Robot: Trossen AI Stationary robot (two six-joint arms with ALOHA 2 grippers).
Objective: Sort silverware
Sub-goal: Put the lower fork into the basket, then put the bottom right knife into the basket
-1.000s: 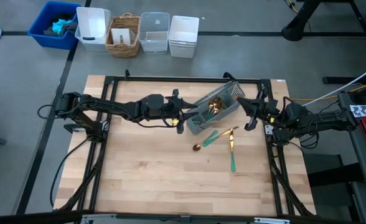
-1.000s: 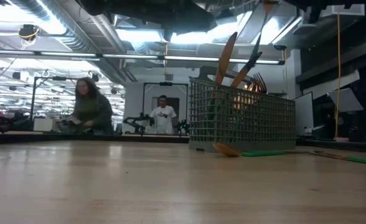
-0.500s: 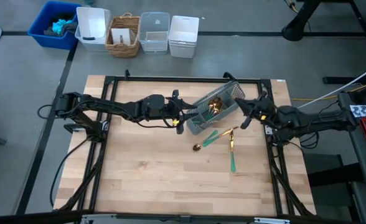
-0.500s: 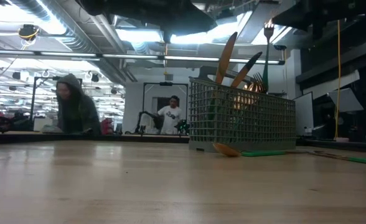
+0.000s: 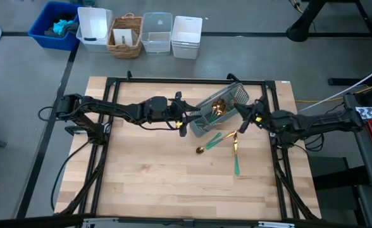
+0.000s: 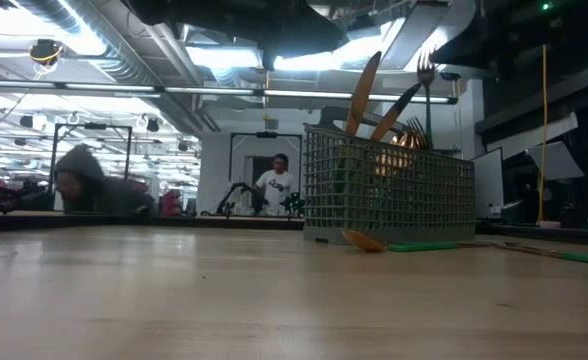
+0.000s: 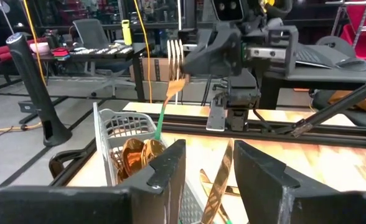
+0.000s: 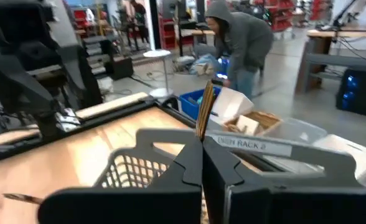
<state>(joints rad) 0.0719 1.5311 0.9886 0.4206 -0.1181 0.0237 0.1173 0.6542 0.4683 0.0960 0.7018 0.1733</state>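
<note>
My right gripper [image 5: 241, 121], clamped on a fork [image 6: 426, 75], has come down beside the caddy's [image 5: 219, 111] near end. In the low view, the fork has entered above the caddy, prongs up. Behind, a hooded person [image 6: 94, 190] has stooped lower.
</note>
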